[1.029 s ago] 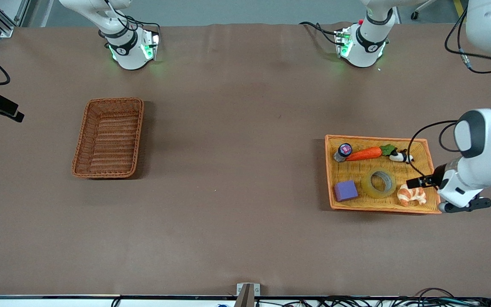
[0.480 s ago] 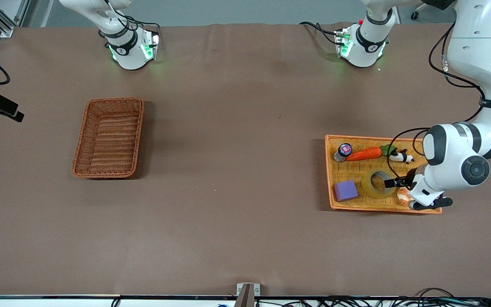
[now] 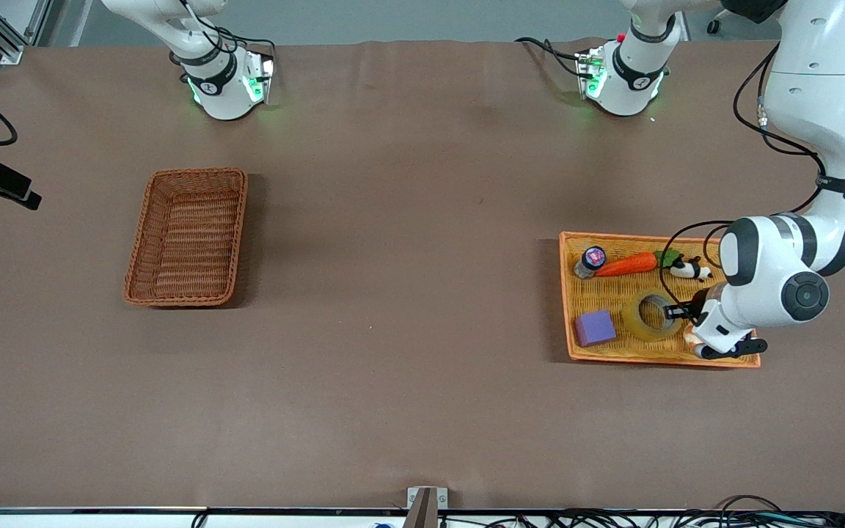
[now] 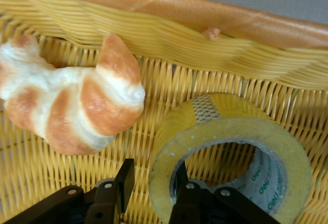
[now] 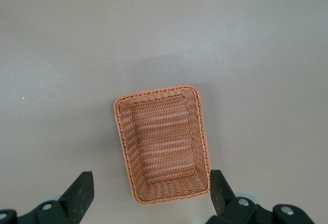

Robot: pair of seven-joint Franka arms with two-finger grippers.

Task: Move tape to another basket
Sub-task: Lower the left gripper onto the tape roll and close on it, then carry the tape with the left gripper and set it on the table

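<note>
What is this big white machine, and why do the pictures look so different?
These are two robot arms bolted to a brown table. One picture looks down from high up; the other two come from little cameras on the arms' wrists.

The left hand is down in the yellow tray, with its two fingers open around the wall of the tape roll: one finger outside, one in the hole. It has not squeezed it. Beside the tape lie a toy croissant, a purple cube, a carrot, a small bottle and a tiny panda.

The right hand waits open, high over the brown basket, where the tape should go.
</note>
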